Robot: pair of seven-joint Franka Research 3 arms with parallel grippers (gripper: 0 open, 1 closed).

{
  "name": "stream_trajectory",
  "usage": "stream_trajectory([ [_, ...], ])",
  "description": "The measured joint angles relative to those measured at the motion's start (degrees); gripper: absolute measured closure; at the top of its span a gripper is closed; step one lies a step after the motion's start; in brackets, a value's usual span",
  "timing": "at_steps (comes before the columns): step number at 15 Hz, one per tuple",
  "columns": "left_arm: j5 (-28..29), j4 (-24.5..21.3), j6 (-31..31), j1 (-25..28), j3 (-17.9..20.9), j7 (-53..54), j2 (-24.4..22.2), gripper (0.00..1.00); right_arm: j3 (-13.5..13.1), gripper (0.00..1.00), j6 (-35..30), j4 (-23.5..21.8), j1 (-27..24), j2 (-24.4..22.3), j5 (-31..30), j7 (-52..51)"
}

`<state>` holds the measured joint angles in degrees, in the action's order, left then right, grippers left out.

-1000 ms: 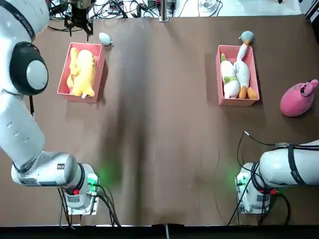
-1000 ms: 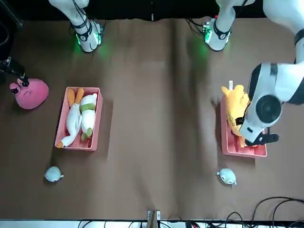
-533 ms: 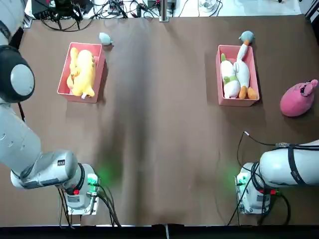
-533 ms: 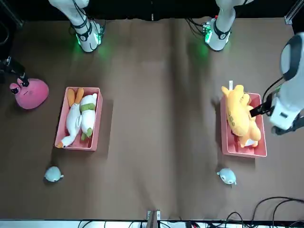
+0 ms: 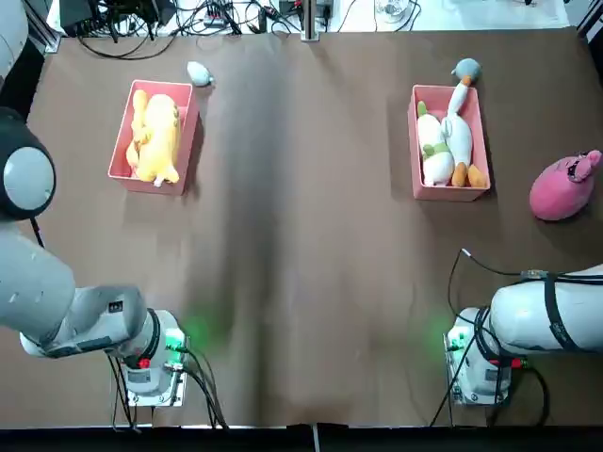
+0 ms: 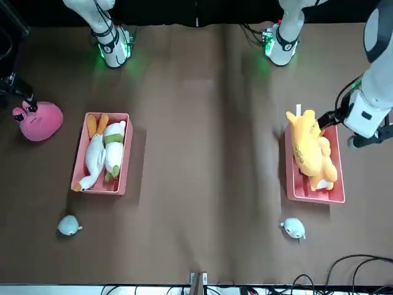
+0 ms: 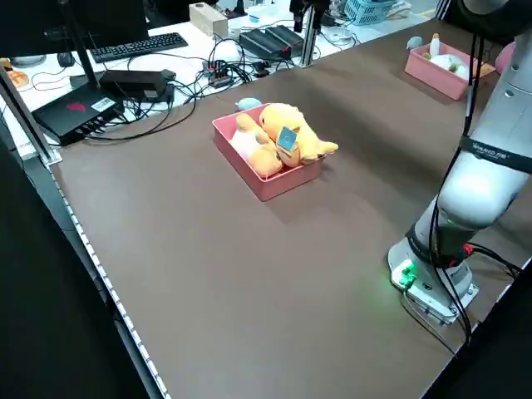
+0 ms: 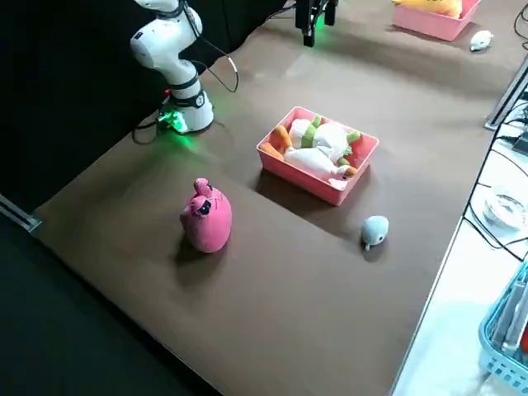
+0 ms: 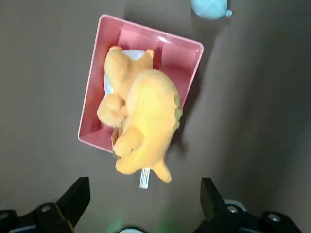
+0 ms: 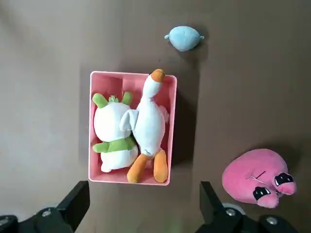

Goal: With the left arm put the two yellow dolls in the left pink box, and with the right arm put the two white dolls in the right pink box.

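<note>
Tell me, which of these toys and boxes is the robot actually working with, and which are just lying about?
Part of the job:
- yellow dolls, in the left pink box
- white dolls, in the right pink box

Just lying about:
- pink plush, beside the right box
- two small pale blue plush toys, one beyond each box

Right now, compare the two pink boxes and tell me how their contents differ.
The left pink box holds yellow dolls; the right pink box holds white dolls.
In the left pink box the dolls are piled, one overhanging the rim; in the right pink box they lie side by side, the goose's head over the far end.
Both are pink rectangular trays, each with a small pale blue toy nearby.
</note>
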<state>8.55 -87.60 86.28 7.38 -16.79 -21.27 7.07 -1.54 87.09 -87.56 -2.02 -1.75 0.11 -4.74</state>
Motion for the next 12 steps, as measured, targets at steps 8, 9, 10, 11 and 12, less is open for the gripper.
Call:
stream_trajectory([
  [8, 0.0, -0.3, -1.25, 0.19, -0.3, 0.37, -1.01, 0.0, 0.01, 0.01, 0.0, 0.0, 0.0, 0.0, 0.0, 0.0],
  [9, 0.0, -0.28, -1.25, 0.17, -0.3, 0.37, -1.21, 0.0, 0.01, 0.01, 0.0, 0.0, 0.0, 0.0, 0.0, 0.0],
  [10, 0.0, -0.29, -1.33, 0.1, -0.31, 0.43, -1.59, 0.0, 0.01, 0.01, 0.0, 0.0, 0.0, 0.0, 0.0, 0.0],
  [11, 0.0, -0.29, -2.23, -0.08, -0.31, 1.03, -2.19, 0.0, 0.01, 0.01, 0.0, 0.0, 0.0, 0.0, 0.0, 0.0],
  [12, -0.1, -0.29, -3.73, -0.44, -0.19, 2.2, -2.85, 0.0, 0.01, 0.01, 0.0, 0.0, 0.0, 0.0, 0.0, 0.0],
])
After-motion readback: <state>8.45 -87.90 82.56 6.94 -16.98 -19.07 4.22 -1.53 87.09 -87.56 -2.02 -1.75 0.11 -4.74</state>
